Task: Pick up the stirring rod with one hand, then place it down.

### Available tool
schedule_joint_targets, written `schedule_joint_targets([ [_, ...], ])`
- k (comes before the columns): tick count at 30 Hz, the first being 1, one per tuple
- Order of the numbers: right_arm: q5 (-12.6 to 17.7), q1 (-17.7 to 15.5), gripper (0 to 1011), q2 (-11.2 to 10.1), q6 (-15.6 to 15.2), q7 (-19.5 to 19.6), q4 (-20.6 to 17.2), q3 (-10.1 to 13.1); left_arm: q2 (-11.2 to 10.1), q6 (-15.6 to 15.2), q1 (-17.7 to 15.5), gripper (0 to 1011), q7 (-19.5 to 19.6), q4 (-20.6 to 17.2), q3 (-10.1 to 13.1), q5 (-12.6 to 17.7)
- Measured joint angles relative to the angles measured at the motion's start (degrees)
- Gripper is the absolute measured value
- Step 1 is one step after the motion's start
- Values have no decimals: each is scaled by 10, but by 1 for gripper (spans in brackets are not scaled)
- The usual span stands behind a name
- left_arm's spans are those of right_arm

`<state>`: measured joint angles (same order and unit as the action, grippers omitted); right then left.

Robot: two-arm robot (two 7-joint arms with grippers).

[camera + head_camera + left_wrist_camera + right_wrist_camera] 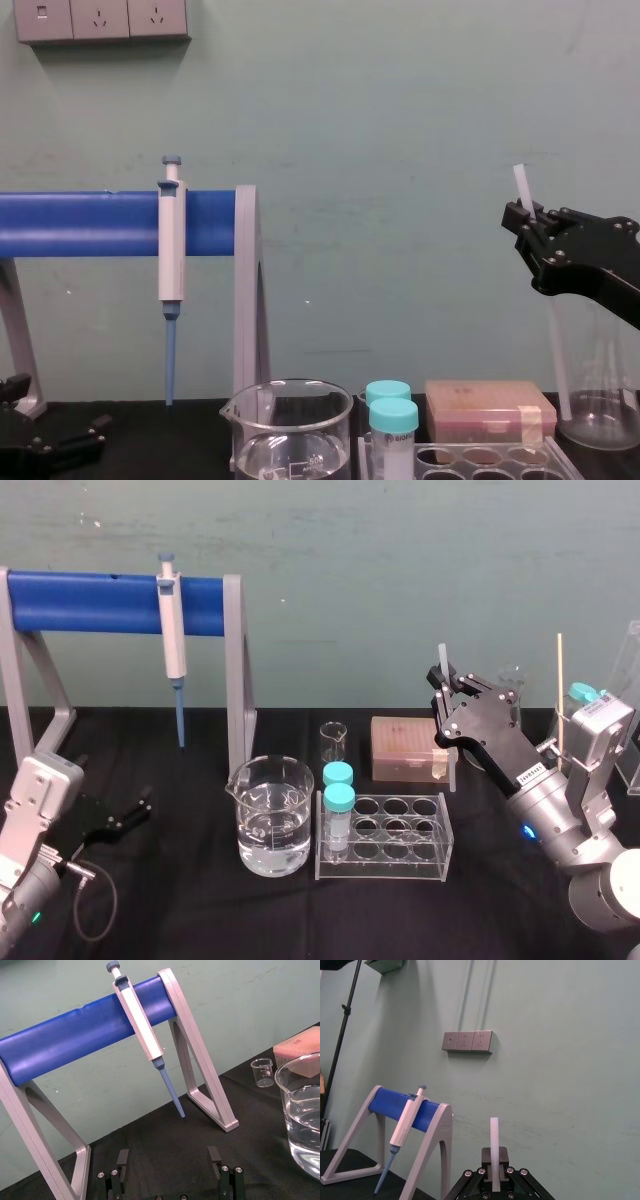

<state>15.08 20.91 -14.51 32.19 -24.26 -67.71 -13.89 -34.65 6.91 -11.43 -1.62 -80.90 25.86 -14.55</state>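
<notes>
The stirring rod is a thin whitish stick held nearly upright, slightly tilted, off the black table. My right gripper is shut on its upper part, and a short piece sticks out above the jaws. In the chest view the stirring rod runs down from the right gripper towards the flask. The right wrist view shows the stirring rod pinched between the right gripper's fingers. My left gripper rests low at the table's left, open and holding nothing, as the left wrist view confirms for the left gripper.
A large beaker of water, a clear tube rack with two teal-capped tubes, a small beaker and a tan tip box fill the middle. A pipette hangs on the blue-barred stand. A thin tan stick stands at the right.
</notes>
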Motion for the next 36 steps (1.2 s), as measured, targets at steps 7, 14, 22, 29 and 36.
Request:
schedule_joint_targets([
  [7,0,0,72,0,0,0,0,0,0,0,0,1000,0,0,0,0],
  [14,0,0,72,0,0,0,0,0,0,0,0,1000,0,0,0,0],
  [22,0,0,72,0,0,0,0,0,0,0,0,1000,0,0,0,0],
  [29,0,0,72,0,0,0,0,0,0,0,0,1000,0,0,0,0],
  [36,0,0,72,0,0,0,0,0,0,0,0,1000,0,0,0,0],
])
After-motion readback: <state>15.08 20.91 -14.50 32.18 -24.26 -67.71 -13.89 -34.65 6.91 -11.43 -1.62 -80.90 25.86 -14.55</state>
